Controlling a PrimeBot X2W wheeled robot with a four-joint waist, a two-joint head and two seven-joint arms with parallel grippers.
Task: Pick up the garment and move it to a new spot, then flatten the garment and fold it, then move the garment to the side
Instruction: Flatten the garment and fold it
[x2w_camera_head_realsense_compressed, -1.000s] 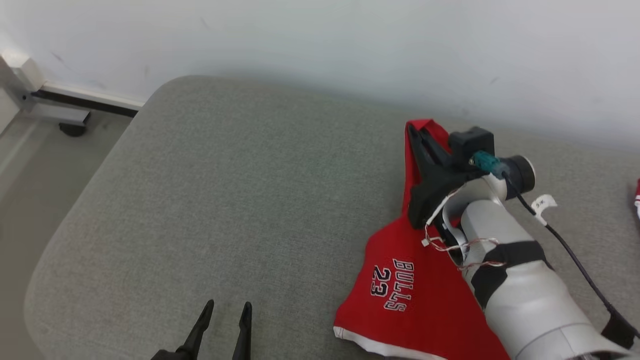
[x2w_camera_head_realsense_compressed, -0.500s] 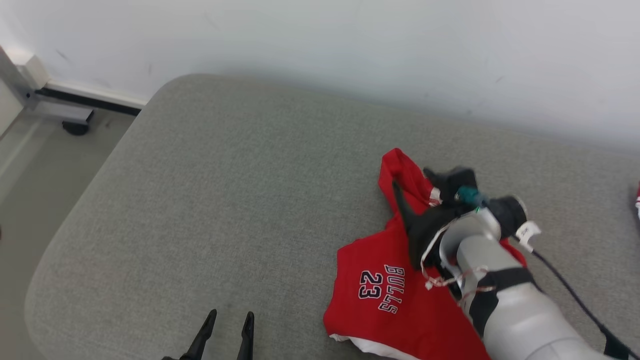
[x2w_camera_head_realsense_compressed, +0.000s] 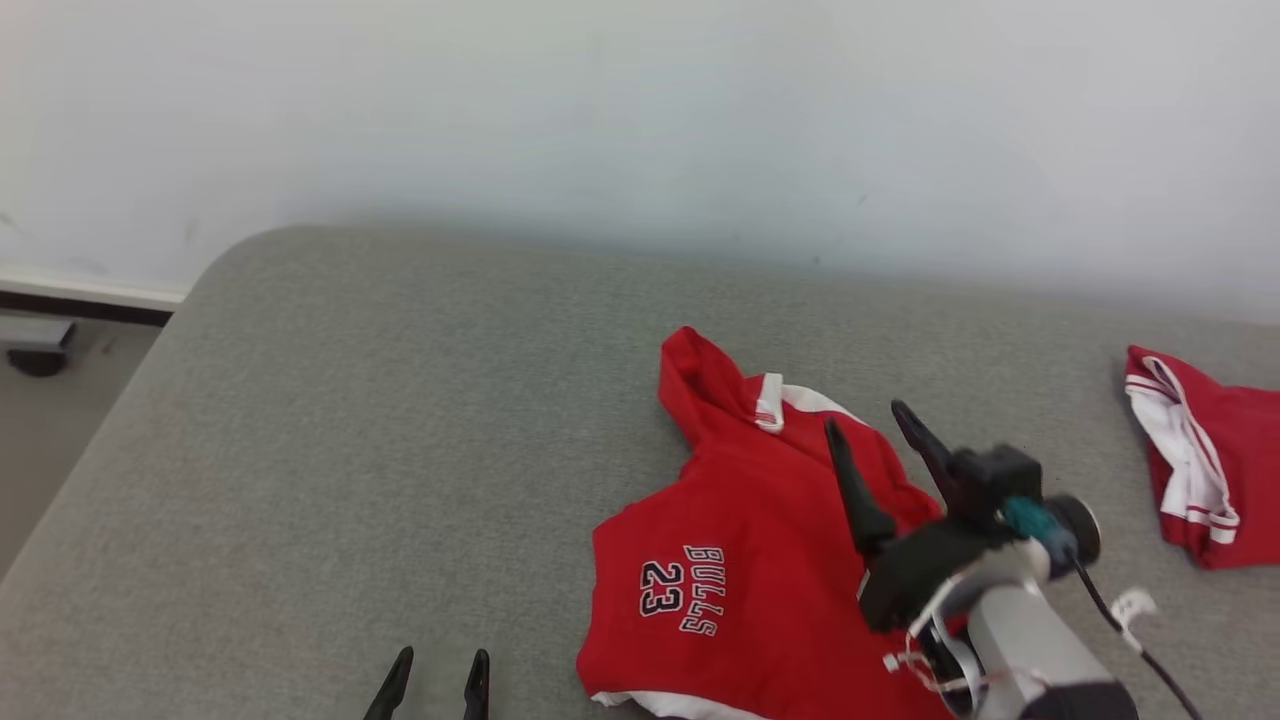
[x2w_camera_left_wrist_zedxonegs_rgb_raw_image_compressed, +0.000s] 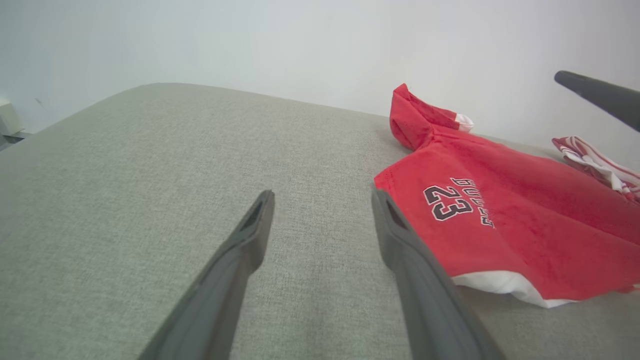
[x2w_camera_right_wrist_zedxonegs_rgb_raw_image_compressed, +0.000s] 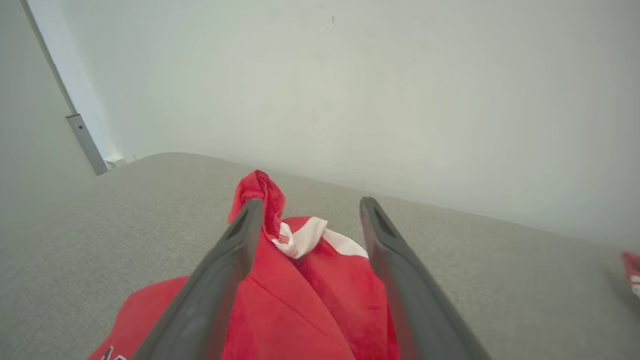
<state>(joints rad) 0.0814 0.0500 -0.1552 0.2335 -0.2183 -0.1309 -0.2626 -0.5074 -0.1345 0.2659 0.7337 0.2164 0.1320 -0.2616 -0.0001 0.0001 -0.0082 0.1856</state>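
Garment (x2w_camera_head_realsense_compressed: 740, 560) lies loose; right claw (x2w_camera_head_realsense_compressed: 863, 416) spread wide over it, empty.

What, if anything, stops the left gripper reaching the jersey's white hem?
Probably yes: the open left gripper has only bare cushion between it and the white hem; the right gripper hovers farther back.

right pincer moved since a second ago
yes: the right pincer has pulled back from the far cushion edge toward the robot, now open over the jersey
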